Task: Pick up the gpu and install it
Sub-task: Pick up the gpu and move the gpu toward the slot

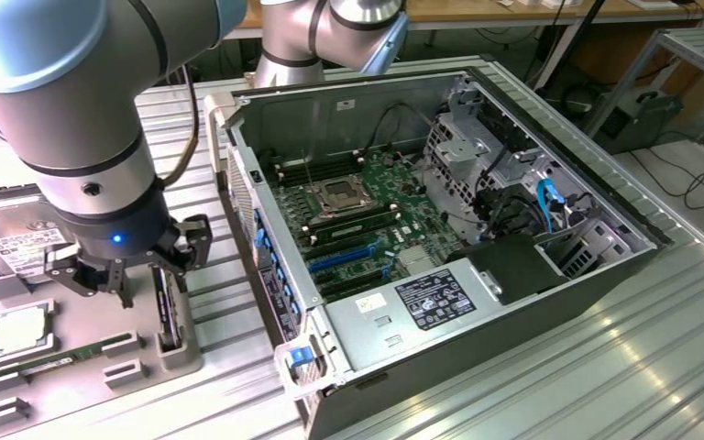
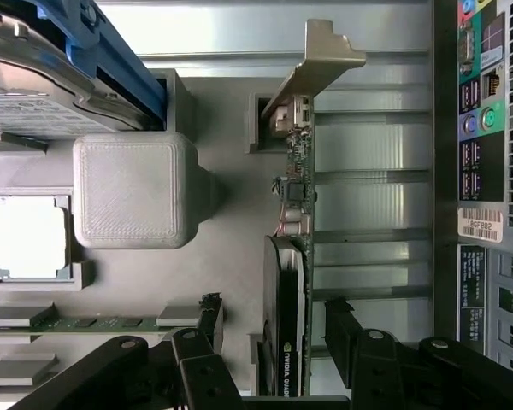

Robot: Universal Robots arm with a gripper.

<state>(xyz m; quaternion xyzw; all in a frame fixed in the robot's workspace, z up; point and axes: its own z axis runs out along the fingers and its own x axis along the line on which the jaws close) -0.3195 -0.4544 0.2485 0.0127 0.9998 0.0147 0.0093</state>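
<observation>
The gpu stands on edge in a slot of the grey parts holder, its silver end bracket at one end and its black fan side facing the holder's middle. My gripper is open. Its two black fingers straddle the card's fan end, one on each side, without touching it. In the exterior view the gpu is a dark narrow slab on the holder at the exterior view's left. The gripper hangs just above it.
The open computer case lies to the exterior view's right, with its motherboard and blue slots exposed. The holder also carries a hard drive, a processor and a RAM stick. The case's rear ports are close beside the gpu.
</observation>
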